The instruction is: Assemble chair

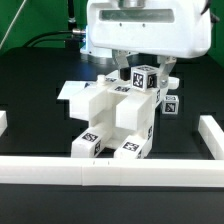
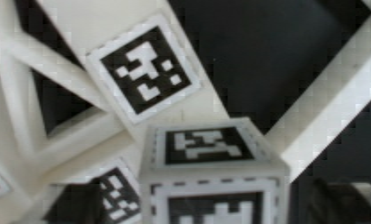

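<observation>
The chair (image 1: 112, 122) stands mid-table as one chunky white body, with tagged blocks at its front feet. A small tagged cube (image 1: 141, 76) sits on top of its far end. My gripper (image 1: 141, 72) hangs straight over that cube, a dark finger on each side, and the jaws look open around it. In the wrist view the cube (image 2: 208, 160) fills the space between the fingers, and a gap shows beside it. Behind it run the white bars of the X-braced frame (image 2: 143, 62) with a large tag.
Another small tagged cube (image 1: 172, 103) lies at the chair's side toward the exterior view's right. A flat white piece (image 1: 70, 92) lies behind the chair on the left. Low white border rails run along the front (image 1: 110, 170) and right (image 1: 210, 135).
</observation>
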### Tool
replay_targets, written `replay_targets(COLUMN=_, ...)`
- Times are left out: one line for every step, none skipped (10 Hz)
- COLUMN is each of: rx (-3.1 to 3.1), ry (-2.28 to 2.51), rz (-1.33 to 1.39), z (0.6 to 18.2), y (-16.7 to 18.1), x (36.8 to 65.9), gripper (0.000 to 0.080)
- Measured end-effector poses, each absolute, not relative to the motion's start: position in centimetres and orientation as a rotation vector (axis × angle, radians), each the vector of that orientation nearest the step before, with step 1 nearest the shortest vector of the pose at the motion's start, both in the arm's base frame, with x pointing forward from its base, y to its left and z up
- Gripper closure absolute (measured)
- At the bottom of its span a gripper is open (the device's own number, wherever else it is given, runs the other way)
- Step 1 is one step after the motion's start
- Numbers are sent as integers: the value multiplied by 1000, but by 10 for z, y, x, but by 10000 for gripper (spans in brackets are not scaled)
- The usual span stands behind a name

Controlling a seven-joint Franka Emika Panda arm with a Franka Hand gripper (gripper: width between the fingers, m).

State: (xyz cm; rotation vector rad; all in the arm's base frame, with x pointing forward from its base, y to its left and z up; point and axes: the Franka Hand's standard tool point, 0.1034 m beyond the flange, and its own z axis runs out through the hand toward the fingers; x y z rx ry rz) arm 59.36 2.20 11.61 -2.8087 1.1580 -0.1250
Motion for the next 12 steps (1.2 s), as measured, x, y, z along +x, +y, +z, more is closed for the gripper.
replay_targets(rx=-2859, ry=1040, rz=-131, z=116, y=21, x=593, gripper=162)
replay_targets(rx=-2895, ry=944, rz=-136, z=116, y=21, x=593, gripper=153)
replay_targets(rx=-2929, ry=843, rz=-141, z=116, y=21, x=593, gripper=151)
replay_targets(rx=-3002, ry=645, rz=-145, z=115, y=23, x=592, gripper=151)
replay_targets(rx=-3041, ry=476, rz=-150, z=115, y=26, x=592, gripper=151)
replay_targets(rx=-3077, ry=305, rz=-155, z=115, y=29, x=592, gripper=151)
replay_targets(rx=-3102, ry=172, rz=-157, z=116, y=31, x=592, gripper=151)
replay_targets(rx=-3127, ry=-29, rz=-157, z=117, y=31, x=592, gripper=151)
replay_targets(rx=-3132, ry=-126, rz=-157, z=117, y=29, x=592, gripper=151)
replay_targets(rx=-3130, ry=-239, rz=-156, z=116, y=28, x=592, gripper=151)
replay_targets(rx=-3123, ry=-355, rz=-155, z=116, y=27, x=592, gripper=151)
replay_targets(rx=-3111, ry=-483, rz=-151, z=115, y=25, x=591, gripper=151)
